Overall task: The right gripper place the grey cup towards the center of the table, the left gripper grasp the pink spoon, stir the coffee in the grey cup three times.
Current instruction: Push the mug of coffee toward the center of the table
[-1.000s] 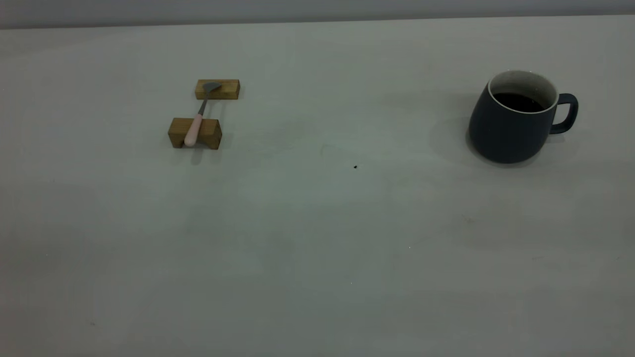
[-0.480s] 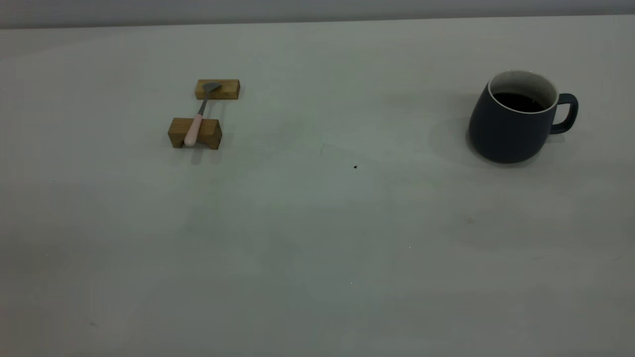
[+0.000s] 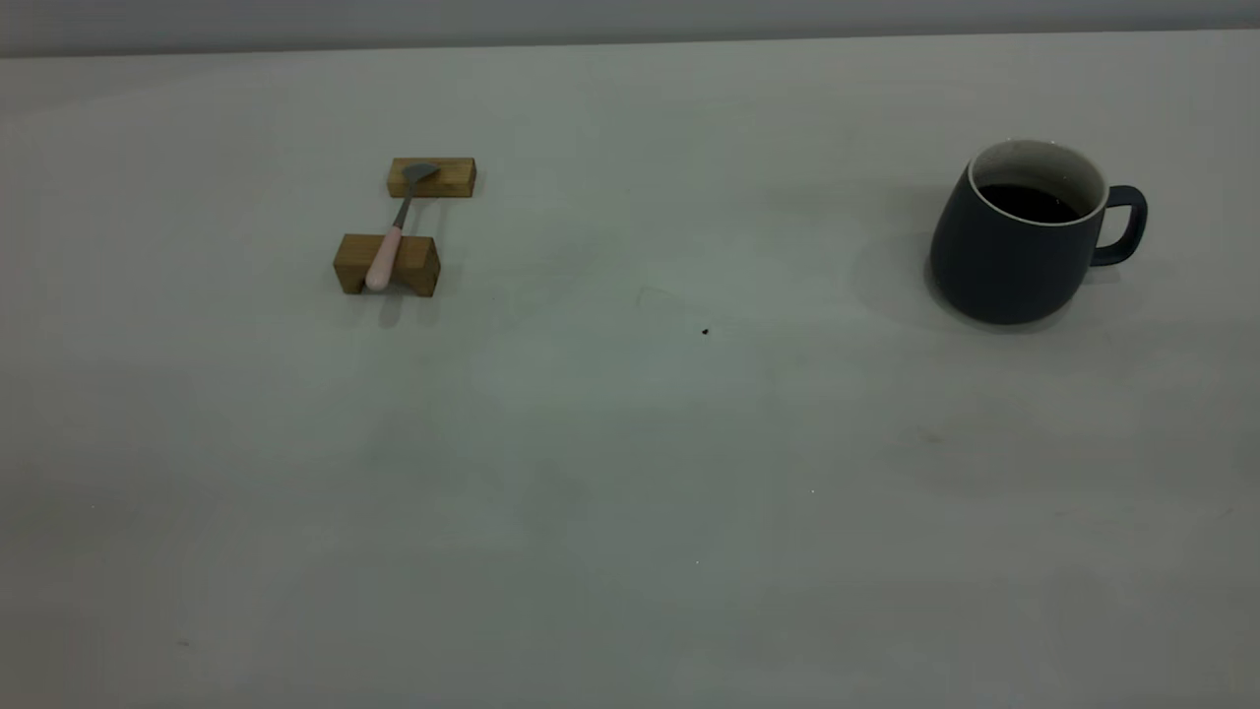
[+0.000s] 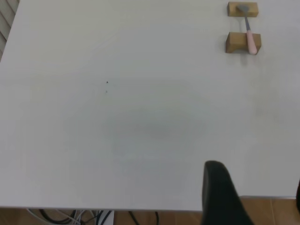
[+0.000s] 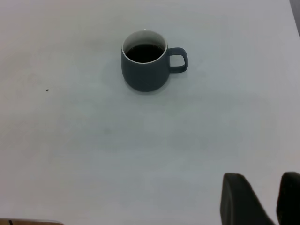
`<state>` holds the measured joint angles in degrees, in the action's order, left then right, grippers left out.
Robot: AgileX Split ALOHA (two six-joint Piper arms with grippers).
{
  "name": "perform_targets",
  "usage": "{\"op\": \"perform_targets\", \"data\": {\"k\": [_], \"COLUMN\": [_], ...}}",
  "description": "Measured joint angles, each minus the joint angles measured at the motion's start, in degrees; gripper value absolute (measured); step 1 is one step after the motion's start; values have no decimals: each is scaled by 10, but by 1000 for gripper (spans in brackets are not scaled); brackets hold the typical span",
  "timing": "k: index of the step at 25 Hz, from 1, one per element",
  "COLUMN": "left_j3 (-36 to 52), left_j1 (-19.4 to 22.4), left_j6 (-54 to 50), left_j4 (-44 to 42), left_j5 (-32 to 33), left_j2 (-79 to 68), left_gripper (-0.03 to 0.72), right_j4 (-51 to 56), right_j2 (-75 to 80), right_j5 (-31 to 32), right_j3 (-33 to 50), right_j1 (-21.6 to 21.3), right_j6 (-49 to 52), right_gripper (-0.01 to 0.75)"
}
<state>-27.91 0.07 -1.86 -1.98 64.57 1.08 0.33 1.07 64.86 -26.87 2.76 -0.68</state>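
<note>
The grey cup (image 3: 1009, 261) stands upright at the right of the table (image 3: 630, 492), handle to the right, with dark coffee (image 3: 1029, 202) inside. At the left, the pink spoon (image 3: 386, 258) lies bridged across two wooden blocks, its bowl on the far one. Neither gripper shows in the exterior view. In the left wrist view my left gripper (image 4: 255, 190) is open and empty over the table's near edge, far from the spoon (image 4: 252, 42). In the right wrist view my right gripper (image 5: 262, 190) is open and empty, well short of the cup (image 5: 143, 75).
The far wooden block (image 3: 448, 178) and the near wooden block (image 3: 418, 268) carry the spoon. A tiny dark speck (image 3: 705, 331) marks the table's middle. The table's edge, wooden floor and cables (image 4: 93, 216) show below the left gripper.
</note>
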Motion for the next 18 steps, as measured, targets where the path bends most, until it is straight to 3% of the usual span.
{"op": "perform_targets", "data": {"k": [18], "left_j3": [0], "left_j1": [0], "left_j6": [0], "left_j4": [0], "left_j5": [0], "left_j2": [0], "left_gripper": [461], "right_j4": [39], "right_j2": [48], "right_j5": [7], "right_j3": [-22], "right_j1": [0], "right_j6": [0], "right_gripper": [251]}}
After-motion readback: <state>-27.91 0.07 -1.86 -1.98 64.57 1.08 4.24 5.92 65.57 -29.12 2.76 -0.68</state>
